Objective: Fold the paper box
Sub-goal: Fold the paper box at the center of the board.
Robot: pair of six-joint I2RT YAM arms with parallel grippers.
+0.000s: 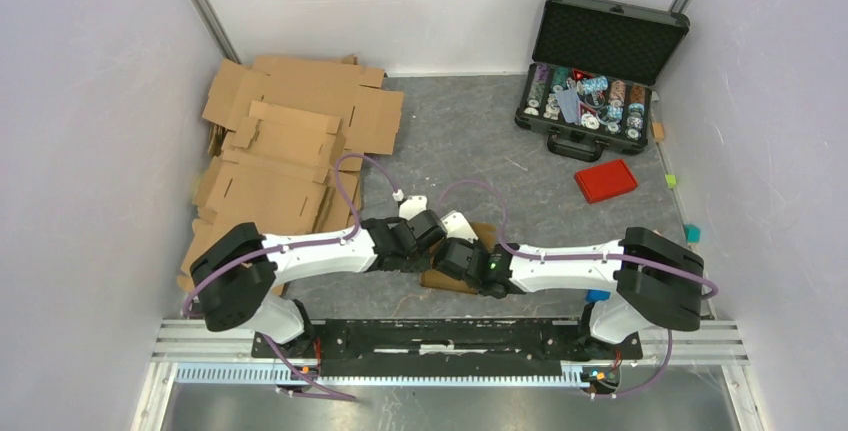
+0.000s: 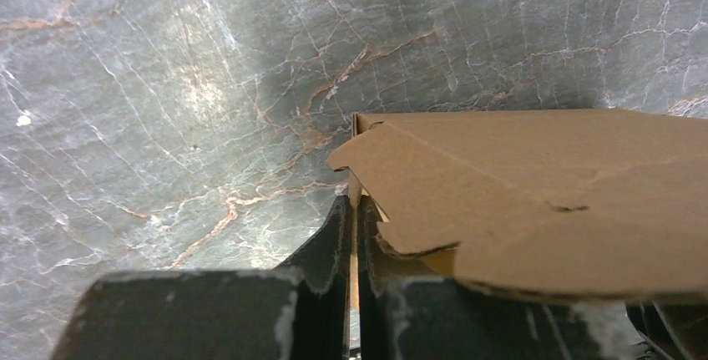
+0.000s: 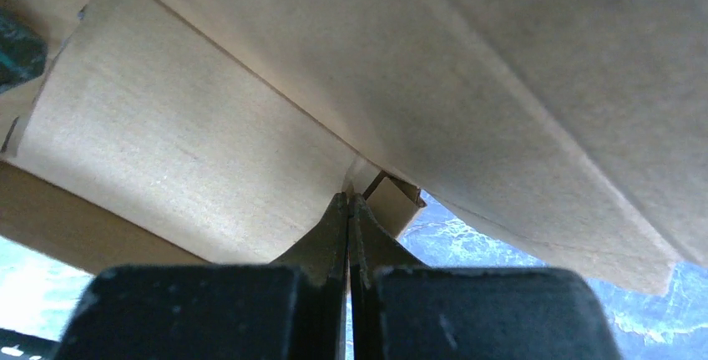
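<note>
Fingers of your left gripper (image 2: 352, 210) are pressed together on a thin upright wall of the paper box (image 2: 534, 185), whose flap spreads toward three o'clock. Your right gripper (image 3: 349, 210) is pinched fully closed, its tips against a small tab under the box's panels; you cannot tell whether it grips that tab. Seen from above, the box lies between both wrists. Cardboard sheets (image 1: 285, 141) lie at ten o'clock, the black case (image 1: 595, 71) at one, and the red lid (image 1: 605, 180) at two.
</note>
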